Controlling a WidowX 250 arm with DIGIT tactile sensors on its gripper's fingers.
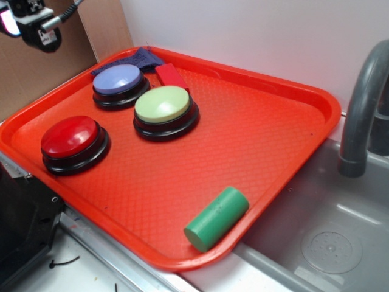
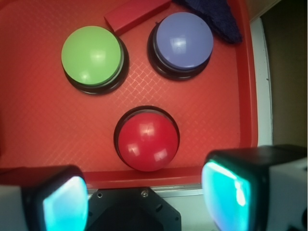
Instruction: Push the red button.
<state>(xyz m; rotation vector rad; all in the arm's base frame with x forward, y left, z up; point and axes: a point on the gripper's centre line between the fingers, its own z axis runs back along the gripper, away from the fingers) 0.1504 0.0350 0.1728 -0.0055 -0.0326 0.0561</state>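
The red button [image 1: 70, 136] [image 2: 147, 140], a glossy red dome on a black round base, rests at the near-left corner of the orange tray [image 1: 255, 146]. My gripper [image 2: 147, 198] hangs high above the tray's left edge, only partly in the exterior view at the top left [image 1: 33, 24]. In the wrist view its fingers [image 2: 62, 202] stand wide apart with nothing between them, and the red button lies below and ahead of the gap.
A pale green button [image 1: 163, 104] and a lavender-blue button [image 1: 118, 80] sit behind the red one. A flat red block [image 1: 171, 75] and a dark blue cloth [image 1: 143, 59] lie at the tray's back. A green cylinder [image 1: 216, 218] lies near the front edge. A sink and grey faucet [image 1: 363, 103] stand to the right.
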